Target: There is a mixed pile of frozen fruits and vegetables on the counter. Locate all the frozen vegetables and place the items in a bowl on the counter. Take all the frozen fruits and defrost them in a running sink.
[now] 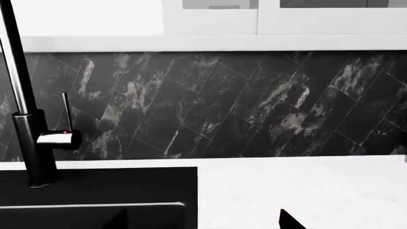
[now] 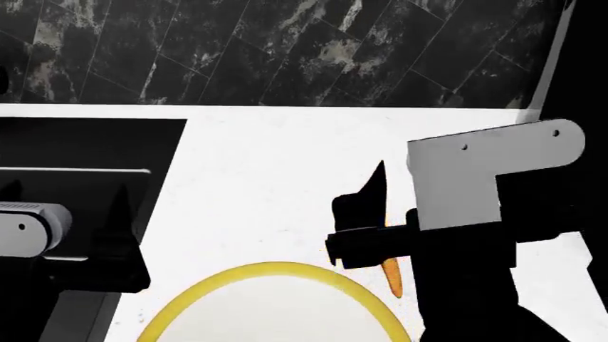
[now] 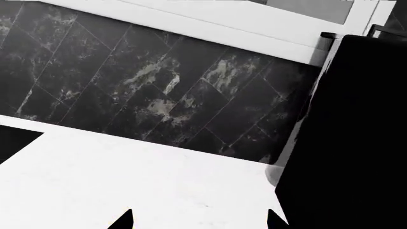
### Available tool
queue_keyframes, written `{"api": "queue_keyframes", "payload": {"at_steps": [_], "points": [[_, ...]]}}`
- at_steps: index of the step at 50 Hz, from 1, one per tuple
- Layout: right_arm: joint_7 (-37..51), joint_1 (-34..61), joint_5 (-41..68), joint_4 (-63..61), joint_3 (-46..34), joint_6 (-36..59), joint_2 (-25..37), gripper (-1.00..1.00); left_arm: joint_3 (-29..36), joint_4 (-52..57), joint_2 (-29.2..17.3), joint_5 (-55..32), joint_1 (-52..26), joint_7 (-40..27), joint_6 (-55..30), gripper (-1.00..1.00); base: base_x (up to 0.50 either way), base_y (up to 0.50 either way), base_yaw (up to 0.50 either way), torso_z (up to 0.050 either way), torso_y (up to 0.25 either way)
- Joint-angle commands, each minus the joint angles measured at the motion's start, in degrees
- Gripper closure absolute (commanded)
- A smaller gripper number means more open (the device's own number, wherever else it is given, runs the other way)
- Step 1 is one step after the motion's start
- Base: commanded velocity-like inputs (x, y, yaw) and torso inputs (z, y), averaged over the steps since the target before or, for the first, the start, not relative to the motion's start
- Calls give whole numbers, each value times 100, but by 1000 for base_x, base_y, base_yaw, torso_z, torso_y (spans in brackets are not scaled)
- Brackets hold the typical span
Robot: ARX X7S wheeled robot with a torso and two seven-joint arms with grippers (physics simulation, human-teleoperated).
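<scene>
A slim orange carrot-like piece (image 2: 391,278) lies on the white counter (image 2: 275,164), mostly hidden under my right arm, just right of the bowl's yellow rim (image 2: 266,268) at the view's lower edge. My right gripper (image 3: 200,222) hangs open over bare counter, its dark finger (image 2: 375,189) beside the orange piece and nothing between the tips. My left gripper (image 1: 203,220) is open too, straddling the sink's right edge, one fingertip over the black sink (image 1: 95,191) and one over the counter. The eggplant and the pear are out of view.
A tall black faucet (image 1: 28,133) with a chrome lever stands at the back of the sink. Dark marbled tiles (image 2: 285,50) run behind the counter. A large black object (image 3: 346,143) stands at the counter's right end.
</scene>
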Motion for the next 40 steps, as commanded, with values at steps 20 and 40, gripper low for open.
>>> {"api": "queue_keyframes", "payload": {"at_steps": [20, 40], "points": [[-527, 4420, 2676, 7868, -2442, -296, -22, -100, -763, 239, 119, -536, -29, 142, -164, -100, 0, 0, 0, 0, 0], [-3455, 5201, 747, 11601, -3631, -1577, -1287, -100, -754, 120, 28, -633, 29, 138, -15, -100, 0, 0, 0, 0, 0]]}}
